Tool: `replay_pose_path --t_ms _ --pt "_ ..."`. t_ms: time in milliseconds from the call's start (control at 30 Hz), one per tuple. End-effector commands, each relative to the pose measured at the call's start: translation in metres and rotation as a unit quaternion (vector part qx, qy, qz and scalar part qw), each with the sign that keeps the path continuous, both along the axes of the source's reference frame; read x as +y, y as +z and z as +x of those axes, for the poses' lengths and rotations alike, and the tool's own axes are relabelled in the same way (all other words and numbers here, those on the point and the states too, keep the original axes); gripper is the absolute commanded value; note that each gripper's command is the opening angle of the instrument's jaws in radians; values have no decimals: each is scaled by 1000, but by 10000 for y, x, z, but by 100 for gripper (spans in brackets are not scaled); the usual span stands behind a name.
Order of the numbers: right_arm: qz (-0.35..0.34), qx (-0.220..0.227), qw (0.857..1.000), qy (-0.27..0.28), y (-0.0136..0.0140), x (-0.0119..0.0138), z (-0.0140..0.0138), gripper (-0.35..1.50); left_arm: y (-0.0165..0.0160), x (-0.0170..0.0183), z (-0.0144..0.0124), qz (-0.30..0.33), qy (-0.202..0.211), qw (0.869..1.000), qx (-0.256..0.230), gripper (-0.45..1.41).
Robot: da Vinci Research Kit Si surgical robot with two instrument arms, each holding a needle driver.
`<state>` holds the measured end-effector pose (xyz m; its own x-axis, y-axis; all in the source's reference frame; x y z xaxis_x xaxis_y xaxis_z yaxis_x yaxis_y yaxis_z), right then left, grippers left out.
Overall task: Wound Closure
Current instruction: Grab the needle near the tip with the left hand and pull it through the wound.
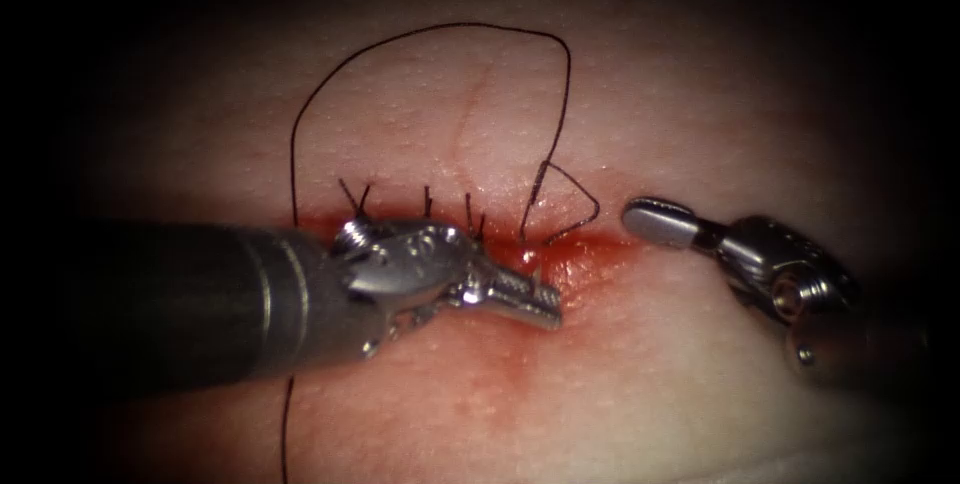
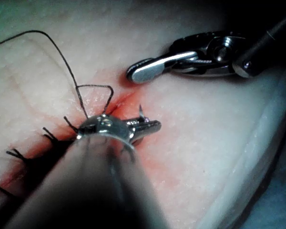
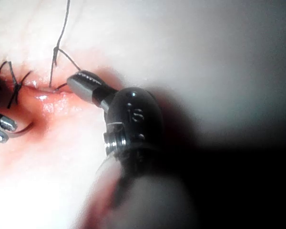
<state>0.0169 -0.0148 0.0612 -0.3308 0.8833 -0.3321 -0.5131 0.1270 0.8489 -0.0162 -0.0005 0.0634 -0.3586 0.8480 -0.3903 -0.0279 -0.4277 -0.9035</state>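
Endoscope view: the left tool lies along the cut in the tissue, its jaws slightly parted at the tip, which sits on the red fluid. What they hold cannot be made out here. Just beyond its wrist stand cut ends of thread; the thread loops well above it and enters the tissue near its tip. The right tool hovers just past that tip, closed and empty.

Left wrist view: the left tool shows a thin bright point, possibly the needle, rising at its jaws.

Right wrist view: the right tool rests closed beside the thread's entry.
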Motion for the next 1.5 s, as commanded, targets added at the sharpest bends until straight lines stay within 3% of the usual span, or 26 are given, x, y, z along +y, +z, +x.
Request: replay_pose_path --t_ms 33,167,367,633,700,767,867,933,1033,1233,1367,1500 --pt "0 3 1000 -3 8 -4 9 -16 4 1 -5 -2 2 1000 -5 -45" --pt "4 5 1000 -5 12 -8 10 -14 -3 5 -3 43 -4 998 -37 -45" --pt "15 9 1000 -5 17 -15 10 -16 -27 11 0 150 -1 986 -77 -45" --pt "17 16 1000 -5 20 -24 10 -16 -62 19 5 169 1 978 -122 -45" --pt "17 18 1000 -6 20 -25 10 -9 -72 21 7 125 5 982 -144 -45" --pt "17 26 999 -16 18 -27 10 4 -83 22 13 38 -2 985 -168 -45" --pt "16 41 998 -34 15 -30 12 53 -91 18 19 -41 -9 982 -182 -45" --pt "-42 24 996 -73 10 -31 18 86 -97 15 23 -121 -9 976 -178 -45" --pt "-115 -6 985 -125 2 -30 30 103 -106 13 27 -208 -12 964 -167 -45" --pt "-173 -23 972 -159 -21 -28 52 98 -121 20 35 -351 -21 928 -120 -45" --pt "-189 -42 968 -161 -38 -20 66 90 -128 30 46 -396 -35 912 -105 -45" --pt "-191 -62 966 -162 -43 -11 72 85 -142 34 53 -412 -42 904 -109 -45"
